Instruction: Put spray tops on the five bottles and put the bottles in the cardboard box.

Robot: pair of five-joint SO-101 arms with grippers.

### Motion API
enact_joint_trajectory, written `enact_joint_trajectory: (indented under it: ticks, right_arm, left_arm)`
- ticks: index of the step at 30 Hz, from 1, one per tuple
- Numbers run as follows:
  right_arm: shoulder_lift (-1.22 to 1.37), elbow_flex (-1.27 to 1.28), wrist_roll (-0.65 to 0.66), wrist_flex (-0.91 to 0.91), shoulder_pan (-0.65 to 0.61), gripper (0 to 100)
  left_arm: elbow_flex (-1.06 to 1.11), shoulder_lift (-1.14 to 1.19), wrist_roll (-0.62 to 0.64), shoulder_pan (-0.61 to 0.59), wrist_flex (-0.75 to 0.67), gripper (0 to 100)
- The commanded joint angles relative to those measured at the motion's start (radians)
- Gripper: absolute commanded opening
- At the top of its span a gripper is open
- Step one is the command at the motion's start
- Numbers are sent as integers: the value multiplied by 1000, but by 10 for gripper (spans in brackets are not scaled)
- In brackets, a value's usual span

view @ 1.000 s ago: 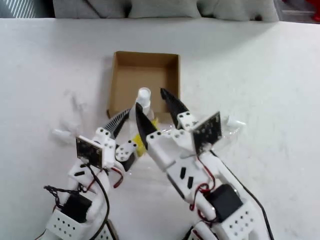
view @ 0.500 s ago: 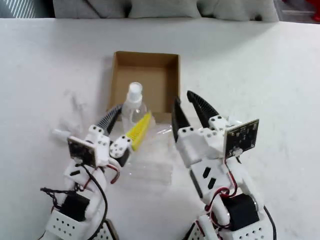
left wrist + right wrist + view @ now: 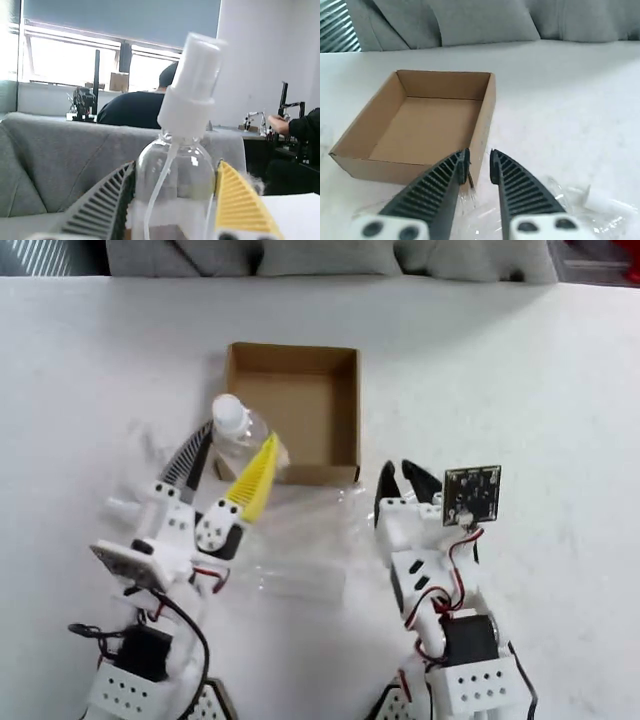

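A clear bottle (image 3: pixel 238 426) (image 3: pixel 176 186) with a white spray top (image 3: pixel 192 90) is upright in my left gripper (image 3: pixel 238 440) (image 3: pixel 176 170), which is shut on it. The black and yellow fingers clasp its body. It hangs over the left wall of the cardboard box (image 3: pixel 292 358) (image 3: pixel 442 79), whose floor is bare. My right gripper (image 3: pixel 404 482) (image 3: pixel 478 161) sits near the box's front right corner, open by a narrow gap and holding nothing.
Clear bottles (image 3: pixel 300 575) lie on crinkled plastic wrap in front of the box, between the arms. A loose white spray top (image 3: pixel 120 508) lies at the left, another (image 3: pixel 600 202) on the wrap by my right gripper. The table's far side is bare white.
My left gripper has carried the bottle up and to the left, to the box's left wall. My right arm has drawn back from the box and its fingers have narrowed.
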Motion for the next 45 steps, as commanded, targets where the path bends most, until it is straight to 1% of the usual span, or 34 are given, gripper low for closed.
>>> enact_joint_trajectory:
  ticks: [1, 3, 7, 10, 17, 22, 27, 32, 34, 45]
  right_arm:
    - [-12, 17, 3, 1, 53, 51]
    - [-12, 29, 3, 1, 65, 52]
    - [-12, 57, 6, 1, 73, 52]
    - [-12, 71, 9, 1, 73, 52]
    - [-12, 101, 11, 1, 74, 53]
    - [-12, 103, 11, 1, 67, 55]
    - [-12, 114, 12, 1, 67, 55]
    - [-12, 126, 12, 1, 65, 56]
    - [-12, 129, 12, 1, 65, 56]
    - [-12, 133, 12, 1, 65, 56]
  left_arm:
    - [-141, 8, -9, -12, -32, 124]
    - [-203, 90, -9, -12, -32, 124]
    - [-374, 367, -9, -12, -48, 124]
    - [-485, 572, -9, -13, -100, 126]
    - [-647, 1000, -3, -96, -305, 127]
    - [-740, 1287, -2, -114, -440, 127]
    - [-781, 1514, -2, -116, -595, 127]
    - [-807, 1684, -2, -114, -740, 126]
    - [-852, 1750, -2, -120, -760, 127]
    - [-1069, 2052, -8, -162, -761, 128]
